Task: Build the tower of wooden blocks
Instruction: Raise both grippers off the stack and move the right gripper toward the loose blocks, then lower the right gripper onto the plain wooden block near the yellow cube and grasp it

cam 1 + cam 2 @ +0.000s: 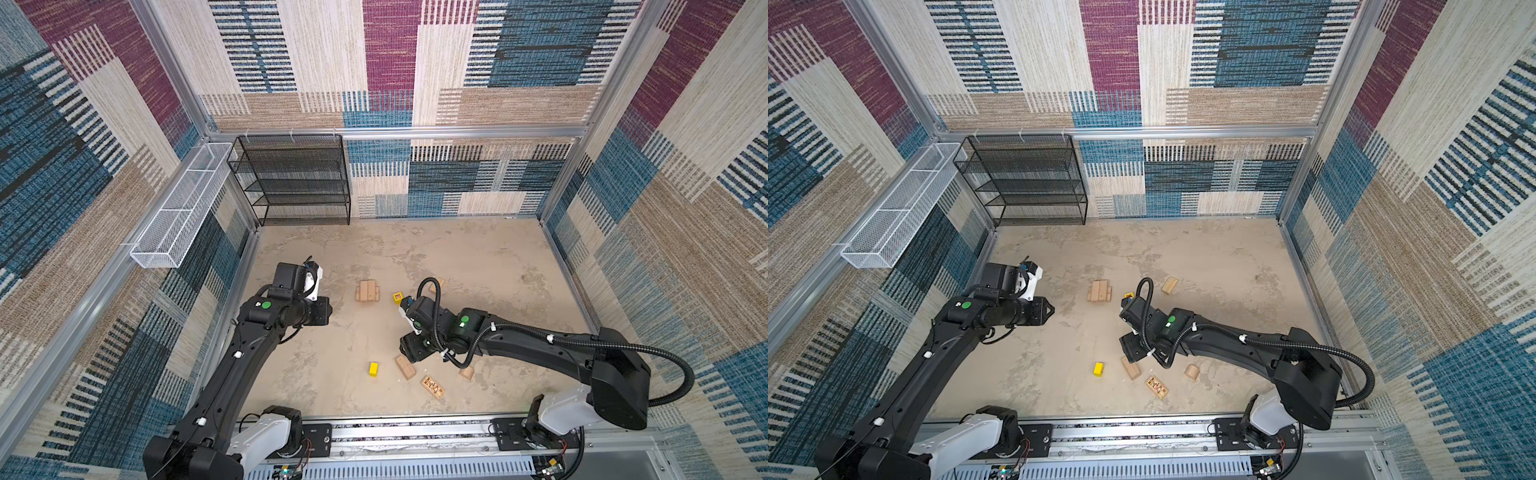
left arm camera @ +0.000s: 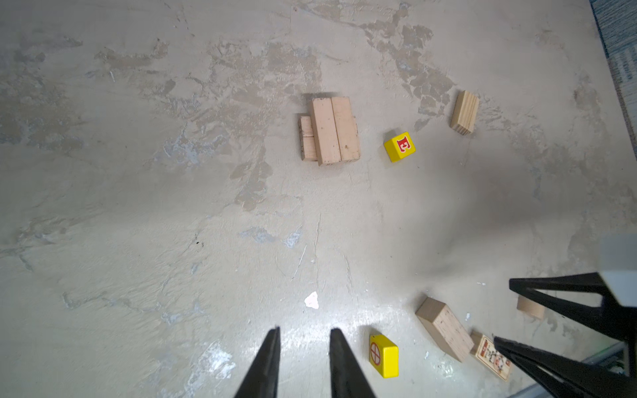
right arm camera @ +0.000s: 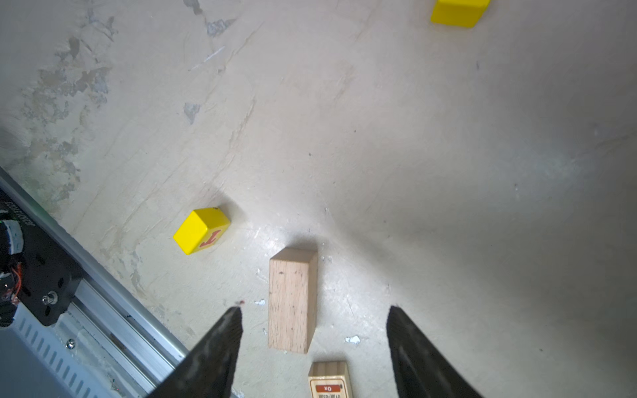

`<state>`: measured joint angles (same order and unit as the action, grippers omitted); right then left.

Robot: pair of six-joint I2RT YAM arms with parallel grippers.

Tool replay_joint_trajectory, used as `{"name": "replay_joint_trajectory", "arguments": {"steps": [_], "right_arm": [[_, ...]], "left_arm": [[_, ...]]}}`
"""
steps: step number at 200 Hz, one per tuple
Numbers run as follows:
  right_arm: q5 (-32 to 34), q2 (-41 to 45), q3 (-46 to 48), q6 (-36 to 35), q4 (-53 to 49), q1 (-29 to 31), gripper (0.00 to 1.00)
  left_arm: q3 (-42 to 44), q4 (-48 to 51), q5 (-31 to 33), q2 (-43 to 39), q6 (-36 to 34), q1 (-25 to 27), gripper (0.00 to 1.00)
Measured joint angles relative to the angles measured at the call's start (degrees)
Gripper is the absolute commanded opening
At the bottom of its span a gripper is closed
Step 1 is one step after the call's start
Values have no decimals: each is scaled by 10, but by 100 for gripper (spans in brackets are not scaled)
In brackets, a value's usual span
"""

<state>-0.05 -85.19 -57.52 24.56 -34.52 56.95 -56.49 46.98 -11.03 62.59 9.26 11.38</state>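
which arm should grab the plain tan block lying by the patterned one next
Right. The right gripper hangs open over the tan block, which shows between its jaws in the wrist view. The left gripper is farther off, left of the tower.

R gripper (image 3: 314,309) spread wide, tan block (image 3: 292,299) btwn fingers (image 3: 220,344), yellow block (image 3: 201,231) nearby.
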Motion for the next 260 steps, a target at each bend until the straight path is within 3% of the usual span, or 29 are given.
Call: {"name": "replay_joint_trajectory", "arguments": {"steps": [58, 173, 260], "right_arm": [[-9, -26, -3, 41, -14, 32, 58], [46, -116, -139, 90, -57, 68, 67], [50, -105, -95, 111, -100, 75, 65]], "left_arm": [[14, -2, -14, 14, -2, 0, 29], [16, -3, -26, -5, -2, 0, 30], [19, -3, -26, -3, -2, 0, 30]]}}
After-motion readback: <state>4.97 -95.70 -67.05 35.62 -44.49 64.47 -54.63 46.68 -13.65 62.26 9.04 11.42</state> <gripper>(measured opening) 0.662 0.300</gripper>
